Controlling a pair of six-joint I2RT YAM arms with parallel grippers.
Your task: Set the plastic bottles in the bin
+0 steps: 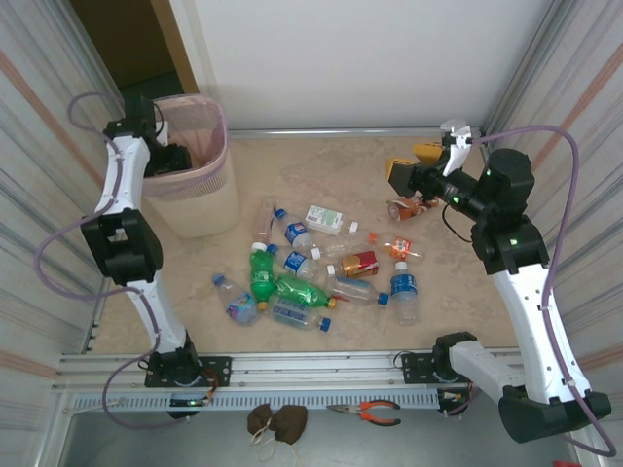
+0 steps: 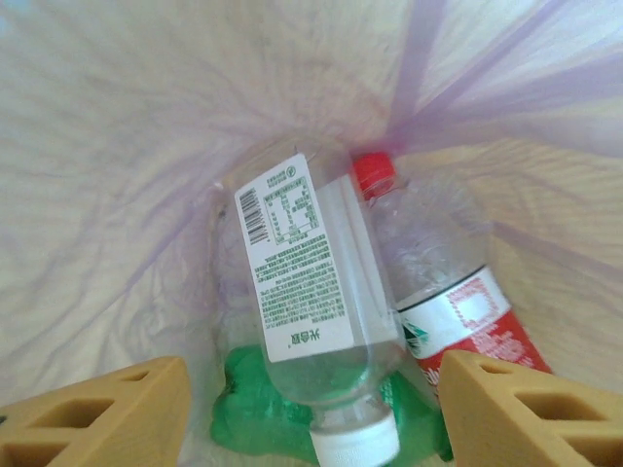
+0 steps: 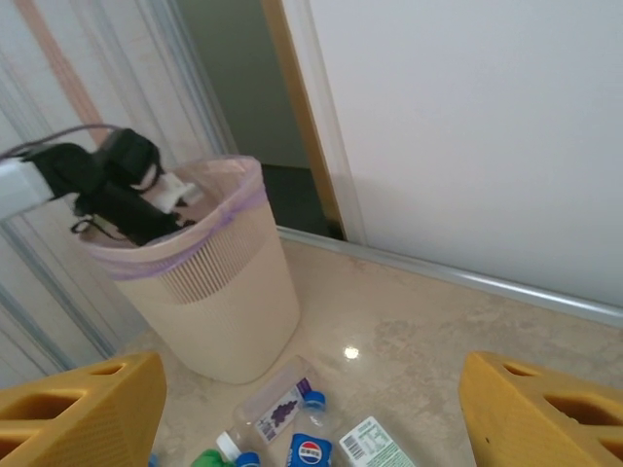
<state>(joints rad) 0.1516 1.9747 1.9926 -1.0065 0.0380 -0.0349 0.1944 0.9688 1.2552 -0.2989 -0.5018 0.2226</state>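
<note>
Left gripper hangs wide, empty, over the bin; right gripper gapes too. The plastic bottles look light, crushable, slick: pinch mid-body.

We record: bin at the table's far left corner, left gripper over its mouth. In the bin: top bottle, second bottle touching its right side, third bottle beneath. Plastic bottles scattered mid-table, right of the bin. Lone bottle toward the far right corner, near the right gripper.
</note>
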